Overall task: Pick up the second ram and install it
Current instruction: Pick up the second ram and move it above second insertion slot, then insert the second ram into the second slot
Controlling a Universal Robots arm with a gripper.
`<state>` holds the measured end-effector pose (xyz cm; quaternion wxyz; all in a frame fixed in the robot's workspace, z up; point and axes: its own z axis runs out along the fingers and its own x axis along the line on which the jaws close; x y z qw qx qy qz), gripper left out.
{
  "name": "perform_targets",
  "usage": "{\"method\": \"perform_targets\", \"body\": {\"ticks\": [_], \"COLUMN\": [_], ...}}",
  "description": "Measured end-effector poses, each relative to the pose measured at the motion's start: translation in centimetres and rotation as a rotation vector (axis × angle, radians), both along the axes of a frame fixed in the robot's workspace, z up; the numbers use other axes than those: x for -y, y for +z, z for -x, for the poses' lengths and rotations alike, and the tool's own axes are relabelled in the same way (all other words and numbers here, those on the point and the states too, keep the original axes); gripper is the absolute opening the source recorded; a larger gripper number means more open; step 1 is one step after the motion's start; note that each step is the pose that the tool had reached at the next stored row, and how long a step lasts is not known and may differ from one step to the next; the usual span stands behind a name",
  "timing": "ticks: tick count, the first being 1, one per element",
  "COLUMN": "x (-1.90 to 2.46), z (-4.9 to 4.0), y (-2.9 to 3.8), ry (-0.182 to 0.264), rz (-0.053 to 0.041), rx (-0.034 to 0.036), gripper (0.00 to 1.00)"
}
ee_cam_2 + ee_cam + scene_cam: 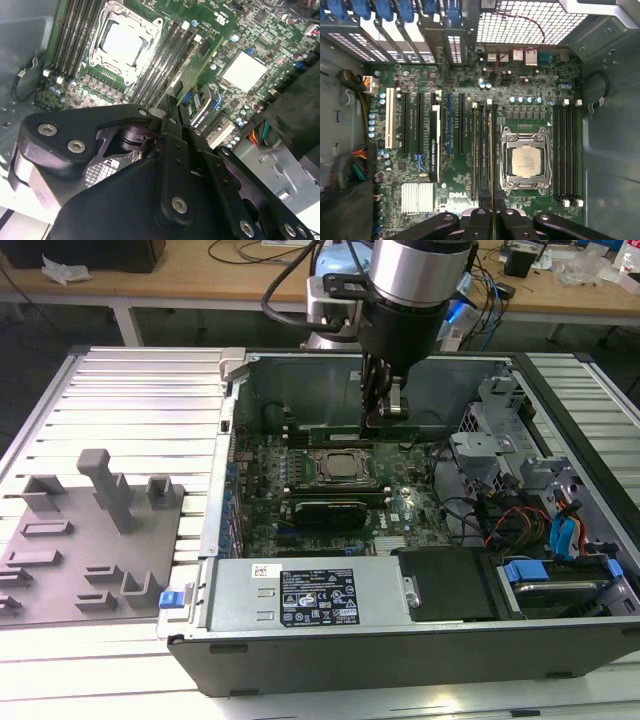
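My wrist [415, 270] was a polished silver cylinder above a black housing, trailed by black and blue cables [470, 305]. My gripper [167, 122] was matte black, its links studded with round silver screws [76, 146].

The exterior view looks down from a distance into the open grey computer case [300, 635]. Both wrist views face close down at the square silver CPU socket [124, 44] [526, 162].

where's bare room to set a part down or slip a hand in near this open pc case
Free: the ribbed metal table beyond the grey fixture tray, and the strip on the case's other side. Inside, no bare case floor beside the far memory slots. Crowded: the gripper holds the second ram by the CPU socket; cables fill the drive corner.
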<state>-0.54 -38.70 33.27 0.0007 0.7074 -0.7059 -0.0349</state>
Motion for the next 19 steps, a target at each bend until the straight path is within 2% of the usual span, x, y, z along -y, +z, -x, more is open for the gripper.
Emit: {"method": "perform_targets", "body": {"ticks": [3, 6, 19], "x": [-0.67, -1.07, -1.07], "z": [0.00, 0.00, 0.04], "y": [-0.62, -1.00, -1.17], "ry": [0.000, 0.000, 0.000], "rz": [-0.0001, -0.0001, -0.0002], "rx": [0.0001, 0.0001, 0.0001], "gripper": [0.13, 0.13, 0.13]}}
